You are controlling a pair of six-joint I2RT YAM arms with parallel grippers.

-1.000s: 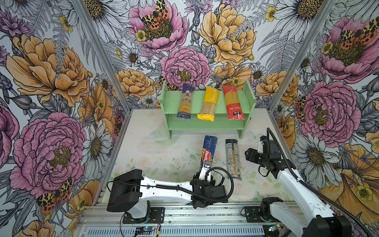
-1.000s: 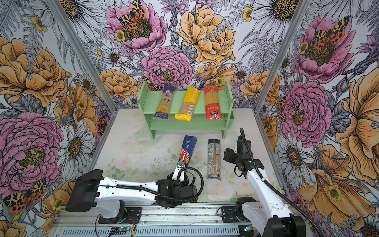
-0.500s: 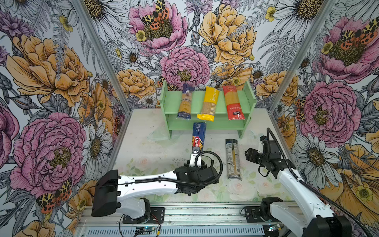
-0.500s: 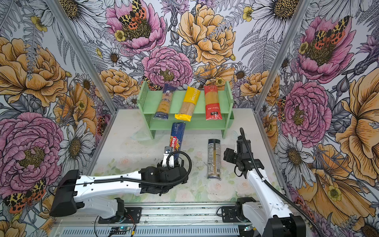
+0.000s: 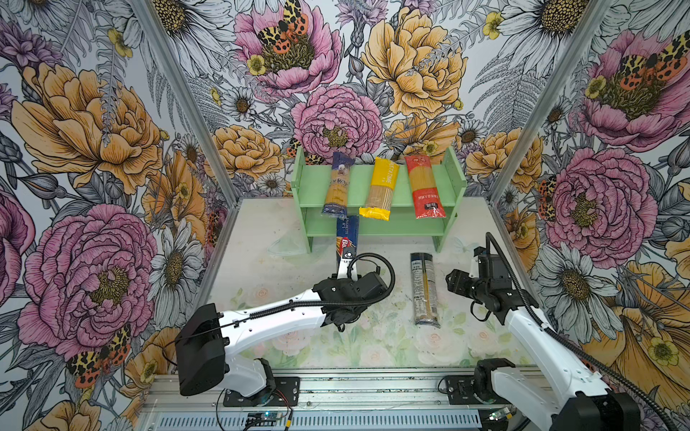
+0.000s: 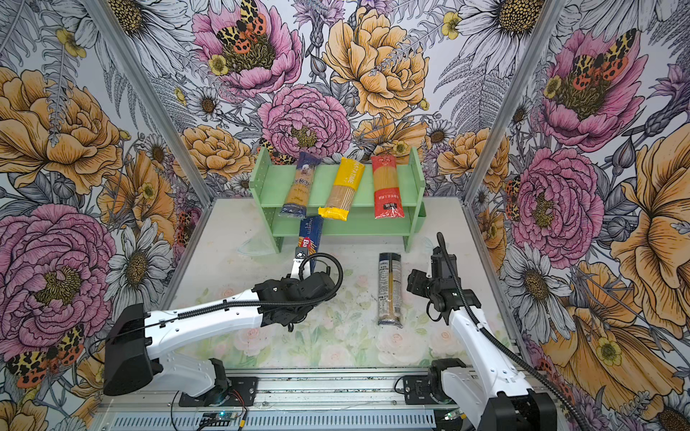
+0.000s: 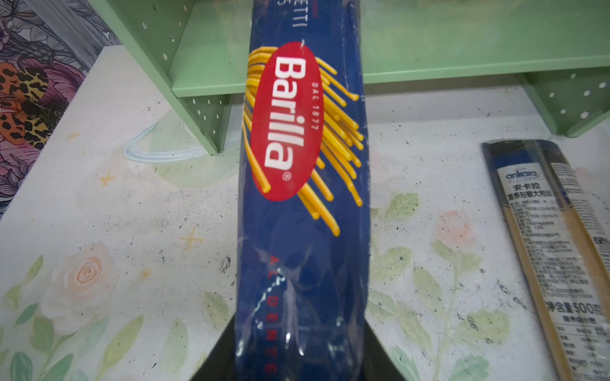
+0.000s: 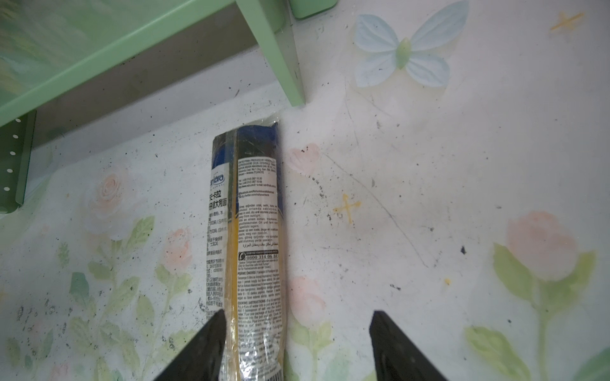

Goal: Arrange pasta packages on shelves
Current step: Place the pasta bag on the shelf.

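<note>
Five spaghetti packets share a floral-printed tabletop and a pale green two-tier rack standing at its back. At left, the left tool is clamped on the near end of the dark blue Barilla packet, which points lengthwise at the rack. The packet's far end reaches over the front edge of the lower tier, close to the rack's left side panel, though whether it rests on that shelf is hard to tell from these angles.

On the upper tier, three packets lie side by side and apart from one another, each overhanging the front edge. They are the blue-ended clear packet at left, the yellow packet in the middle, slightly slanted, and the red packet at right.

Further right, the clear packet with a white label lies flat on the tabletop in front of the rack's right end, pointing toward it. Just beside it, the right tool hovers with its jaws apart, gripping nothing.
</note>
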